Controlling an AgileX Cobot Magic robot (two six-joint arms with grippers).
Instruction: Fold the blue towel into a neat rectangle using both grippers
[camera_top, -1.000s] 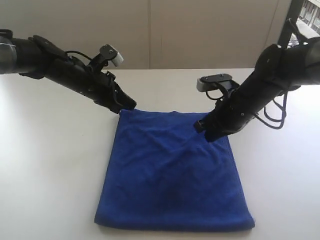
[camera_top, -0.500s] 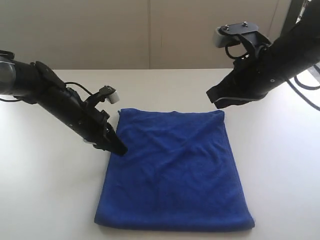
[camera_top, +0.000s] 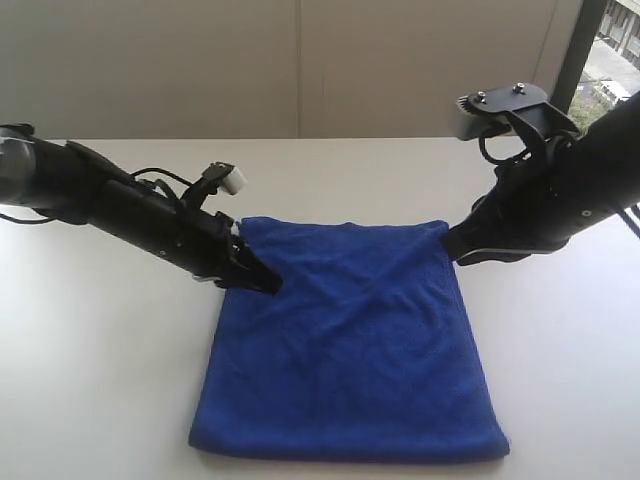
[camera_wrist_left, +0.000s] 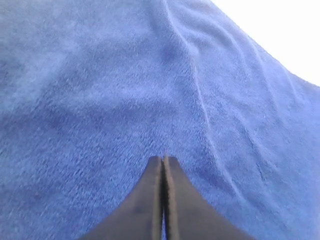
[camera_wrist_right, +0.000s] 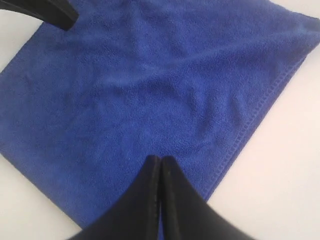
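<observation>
outside view: shows the blue towel (camera_top: 350, 350) flat on the white table (camera_top: 100, 400), fuzzy, a bit wrinkled; left wrist: shows the left gripper (camera_wrist_left: 163, 159) pinched shut, holding nothing, over the towel; right wrist: shows the right gripper (camera_wrist_right: 160, 159) shut too, empty, by its stitched edge

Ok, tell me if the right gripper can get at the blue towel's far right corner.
Probably yes: the right gripper hangs shut by that corner of the blue towel, nothing between them; it must open first.
</observation>
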